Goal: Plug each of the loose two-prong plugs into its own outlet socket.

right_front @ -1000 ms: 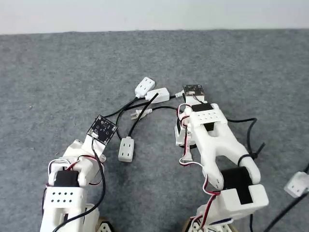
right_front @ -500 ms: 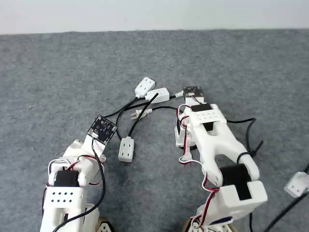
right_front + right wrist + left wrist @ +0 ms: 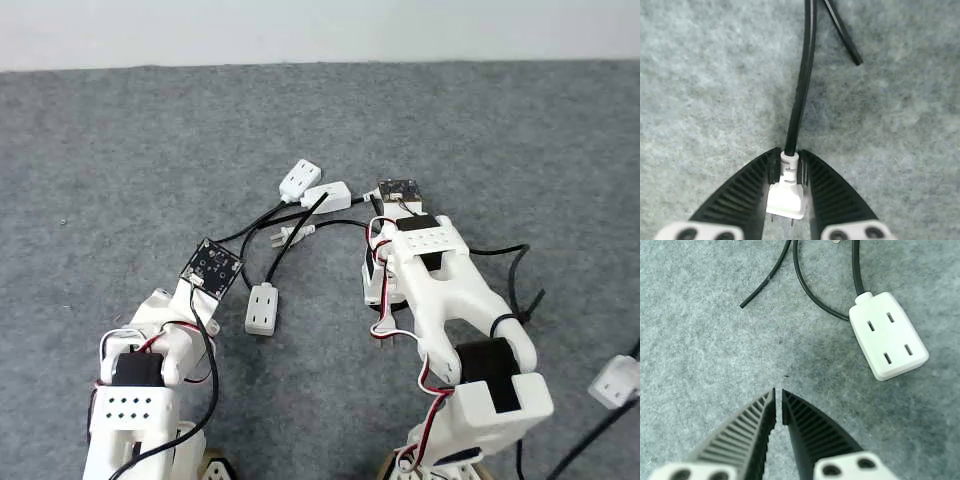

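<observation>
The right end effector (image 3: pixel 788 156) squeezes the small white two-prong plastic plug (image 3: pixel 786 199) (low in frame); lift gently, prongs level. The left end effector (image 3: pixel 778 392) is almost closed, empty.

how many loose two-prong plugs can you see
2. One plug is clamped between the right gripper's fingers; a second plug lies on the grey mat, apart from both grippers. More may be hidden under the right arm.

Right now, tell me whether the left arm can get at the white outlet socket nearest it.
Probably yes: only bare carpet lies between the left gripper and the outlet socket, though its fingers are shut.
</observation>
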Controlling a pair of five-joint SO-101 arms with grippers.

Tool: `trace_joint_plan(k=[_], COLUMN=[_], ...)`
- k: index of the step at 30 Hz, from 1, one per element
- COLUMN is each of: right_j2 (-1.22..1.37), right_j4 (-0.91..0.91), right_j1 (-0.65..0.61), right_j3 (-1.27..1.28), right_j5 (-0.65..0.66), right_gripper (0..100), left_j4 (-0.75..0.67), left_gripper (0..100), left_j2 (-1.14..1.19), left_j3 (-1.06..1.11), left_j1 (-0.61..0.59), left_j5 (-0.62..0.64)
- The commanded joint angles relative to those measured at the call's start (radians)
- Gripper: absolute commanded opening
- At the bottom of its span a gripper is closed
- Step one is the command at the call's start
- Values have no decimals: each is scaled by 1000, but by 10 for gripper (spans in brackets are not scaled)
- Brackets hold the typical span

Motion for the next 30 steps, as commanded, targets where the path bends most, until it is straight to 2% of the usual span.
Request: trace_joint_plan(k=[1, 4, 8, 13, 17, 20, 27, 30], right_j2=[-73, -217, -441, -621, -657, -665, -667, -656], right_j4=[74, 151, 214, 239, 217, 170, 131, 130], right_j1=[13, -5, -102, -260, -361, -409, -533, -553], right_j3=[-55, -81, -83, -86, -86, -86, -80, -77], right_j5=[14, 17, 71, 77, 78, 72, 55, 40], right_gripper=[8, 8, 8, 8, 8, 8, 8, 8], left_j4=[-15, -6, 12, -25, -44, 26, 127, 160], left_gripper=[20, 20, 20, 19, 19, 19, 28, 102], left_j2=[-2, 0, 9, 245, 537, 692, 911, 961], left_j3=[-24, -31, -35, -130, -271, -384, -550, -593], left_j1=[-8, -9, -3, -9, -11, -11, -3, -3], left_j5=[26, 54, 58, 60, 51, 9, -11, -15])
